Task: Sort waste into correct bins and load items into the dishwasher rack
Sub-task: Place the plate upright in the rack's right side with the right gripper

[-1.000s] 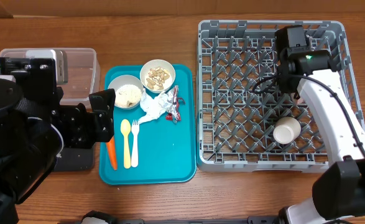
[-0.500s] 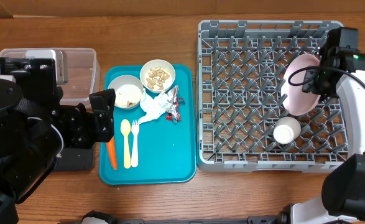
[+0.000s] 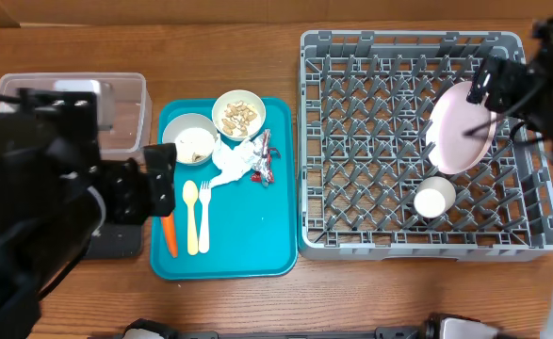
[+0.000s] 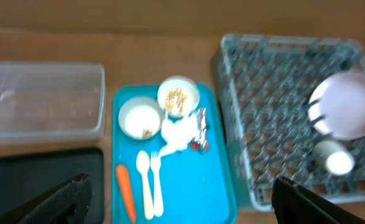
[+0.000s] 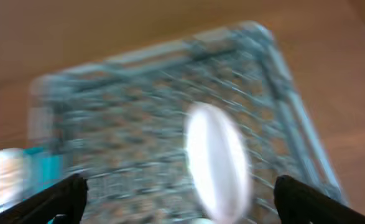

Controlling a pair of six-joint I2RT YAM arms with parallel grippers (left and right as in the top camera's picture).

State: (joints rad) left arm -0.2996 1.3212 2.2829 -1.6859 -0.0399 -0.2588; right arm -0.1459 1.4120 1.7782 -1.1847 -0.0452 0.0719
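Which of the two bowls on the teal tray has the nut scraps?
The bowl at the far edge of the tray, nearer the rack, with beige pieces inside. The other bowl, toward the tub, holds a few small brown scraps.

Right wrist view: all blurred.
Plate (image 5: 218,163): only a pale smear in that view.
rack (image 5: 138,112): pegs not clear there.
Black tray (image 3: 116,242): mostly hidden under left arm (image 3: 31,207) from overhead.
Tub (image 3: 130,118): left part hidden by the same arm.
Right arm (image 3: 540,89): cut off by the right edge.
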